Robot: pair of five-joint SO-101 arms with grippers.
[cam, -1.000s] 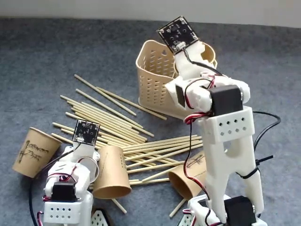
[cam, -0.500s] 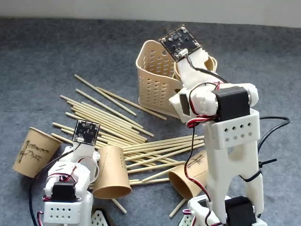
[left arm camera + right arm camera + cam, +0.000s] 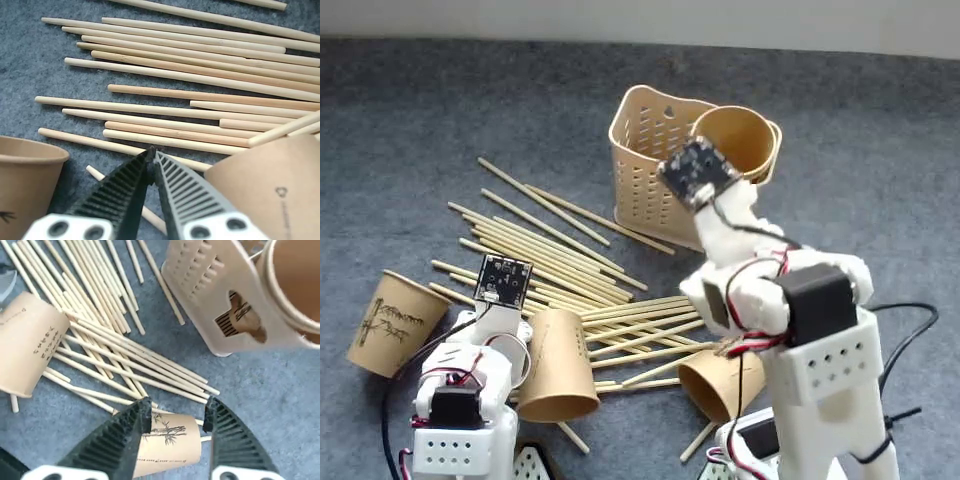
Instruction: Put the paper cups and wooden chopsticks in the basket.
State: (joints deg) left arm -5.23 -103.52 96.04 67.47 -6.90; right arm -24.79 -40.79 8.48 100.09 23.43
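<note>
The cream basket (image 3: 655, 165) stands at the back with two nested paper cups (image 3: 735, 140) inside it, also seen in the right wrist view as basket (image 3: 220, 305) and cups (image 3: 295, 285). Three more cups lie on their sides: one far left (image 3: 392, 322), one in the middle (image 3: 558, 365), one under the right arm (image 3: 720, 382). Wooden chopsticks (image 3: 550, 255) are strewn between them. My right gripper (image 3: 177, 412) hangs open above the bamboo-printed cup (image 3: 167, 442). My left gripper (image 3: 151, 151) is shut and holds nothing, low over the chopsticks (image 3: 190, 75) between two cups (image 3: 25, 185) (image 3: 275, 185).
Grey carpet (image 3: 440, 110) covers the table, with open room at the back left and far right. The right arm's black cable (image 3: 905, 330) loops out at the right. A pale wall runs along the far edge.
The right arm has pulled back from the basket toward the near side and dropped lower, uncovering the cups that sit in the basket. The left arm has stayed put.
</note>
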